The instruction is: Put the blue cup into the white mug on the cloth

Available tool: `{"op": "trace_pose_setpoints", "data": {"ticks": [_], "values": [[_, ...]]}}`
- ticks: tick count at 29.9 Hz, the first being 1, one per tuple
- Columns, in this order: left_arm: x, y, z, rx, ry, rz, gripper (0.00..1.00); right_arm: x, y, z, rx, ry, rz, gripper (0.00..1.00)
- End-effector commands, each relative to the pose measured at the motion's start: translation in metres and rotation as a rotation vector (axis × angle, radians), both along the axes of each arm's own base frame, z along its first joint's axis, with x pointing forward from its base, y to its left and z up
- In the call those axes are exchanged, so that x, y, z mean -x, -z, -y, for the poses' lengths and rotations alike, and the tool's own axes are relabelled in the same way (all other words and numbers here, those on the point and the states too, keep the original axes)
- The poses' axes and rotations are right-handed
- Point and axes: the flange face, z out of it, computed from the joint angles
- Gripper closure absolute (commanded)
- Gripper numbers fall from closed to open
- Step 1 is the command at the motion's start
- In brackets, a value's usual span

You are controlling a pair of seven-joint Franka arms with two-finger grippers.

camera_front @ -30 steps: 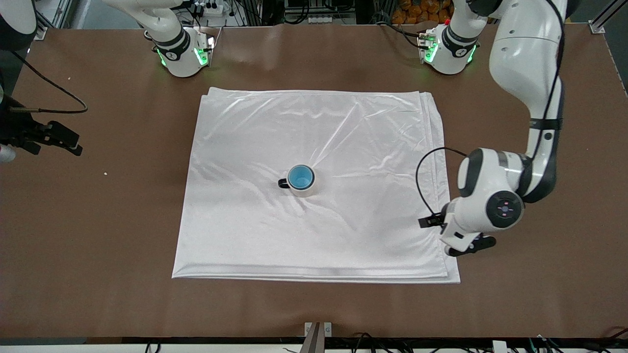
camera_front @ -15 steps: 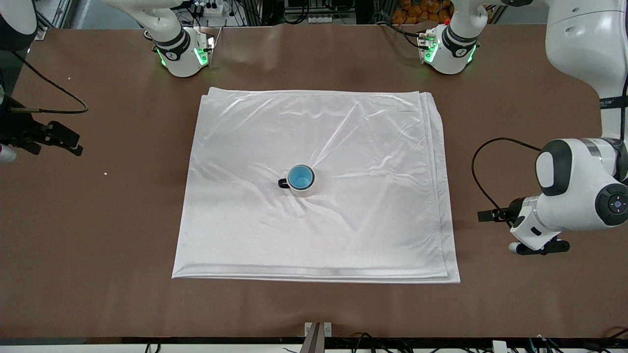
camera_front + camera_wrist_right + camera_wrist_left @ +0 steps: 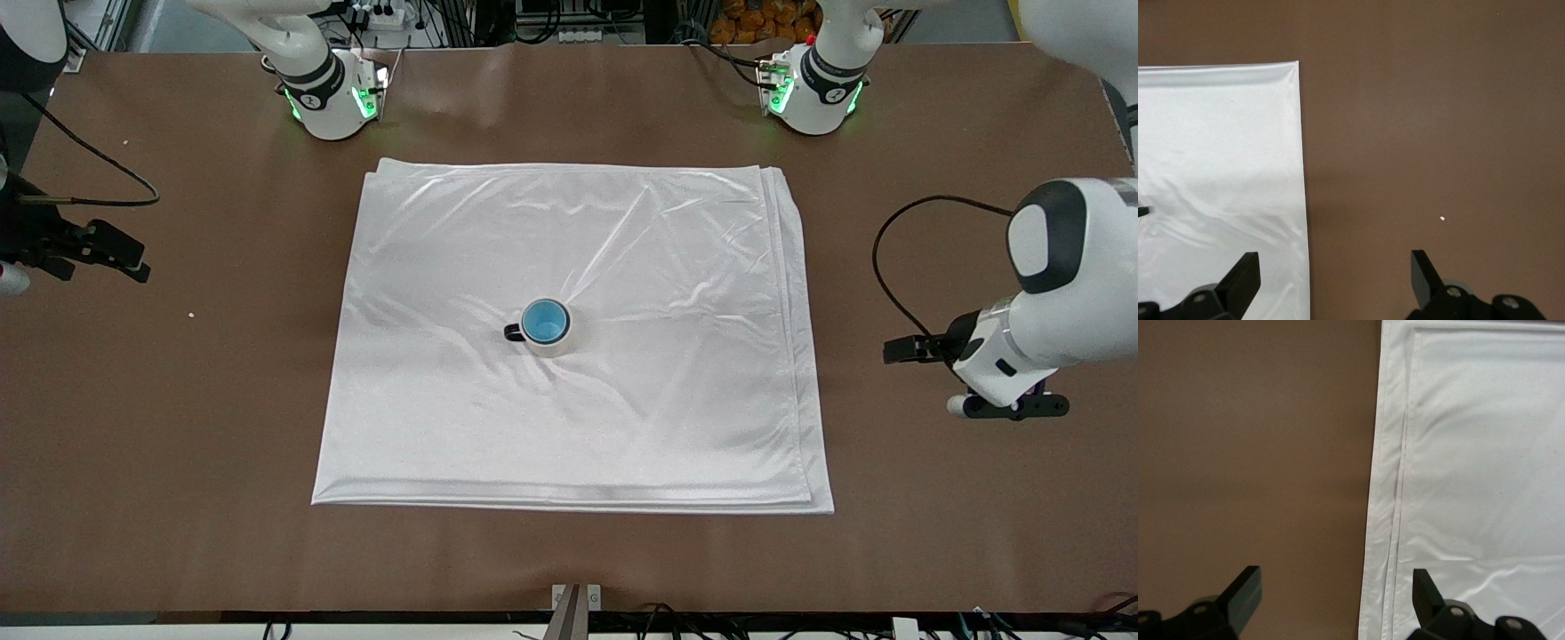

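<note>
A: Front view first: what takes up the most room?

B: The brown table [image 3: 178,427], and on it the cloth [image 3: 676,418], a big glossy white sheet folded in layers with soft wrinkles, lying flat across the middle.

A: And the robot arms?

B: Their bases stand along the table's top edge. The left gripper [image 3: 1009,407] hangs over bare table just off the cloth's edge at the left arm's end. In its wrist view the fingers [image 3: 1245,590] stand wide apart with nothing between them, above the cloth's layered border. The right gripper [image 3: 1331,280] waits at the right arm's end of the table, over the cloth's corner edge and bare table. Its fingers [image 3: 1243,275] are also spread and empty.

A: Where are the cups?

B: The white mug [image 3: 562,342] sits near the middle of the cloth, its small black handle [image 3: 513,332] pointing toward the right arm's end. The blue cup [image 3: 545,321] is nested upright inside it, so only a blue circle shows within the cream rim.

A: So why are both grippers off to the sides?

B: My judgement is that the placing is done. The cup rests inside the mug, and neither gripper has anything to hold, so both sit well apart from it with fingers open.
</note>
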Motion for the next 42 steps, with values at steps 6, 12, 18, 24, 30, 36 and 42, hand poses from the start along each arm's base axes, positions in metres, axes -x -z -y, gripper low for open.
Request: {"op": "trace_pose_setpoints", "data": {"ticks": [6, 12, 18, 24, 30, 36, 42], "values": [[0.050, -0.059, -0.006, -0.008, 0.027, 0.044, 0.00, -0.002, -0.003, -0.001, -0.003, 0.016, 0.004, 0.00], [0.069, -0.102, -0.004, -0.003, 0.036, 0.085, 0.00, -0.002, -0.003, -0.001, -0.003, 0.017, 0.004, 0.00], [0.076, -0.129, -0.005, 0.000, 0.028, 0.134, 0.00, -0.002, -0.003, -0.001, -0.003, 0.017, 0.004, 0.00], [0.069, -0.158, -0.011, -0.001, 0.023, 0.199, 0.00, -0.001, -0.003, -0.001, -0.003, 0.017, 0.000, 0.00], [0.065, -0.172, -0.011, -0.004, 0.030, 0.228, 0.00, -0.002, -0.005, 0.000, -0.003, 0.019, 0.005, 0.00], [0.064, -0.179, -0.013, -0.006, 0.114, 0.247, 0.00, -0.002, -0.005, 0.000, -0.003, 0.019, 0.007, 0.00], [0.064, -0.179, -0.012, -0.005, 0.125, 0.246, 0.00, -0.002, -0.005, 0.001, -0.003, 0.020, 0.005, 0.00]]}}
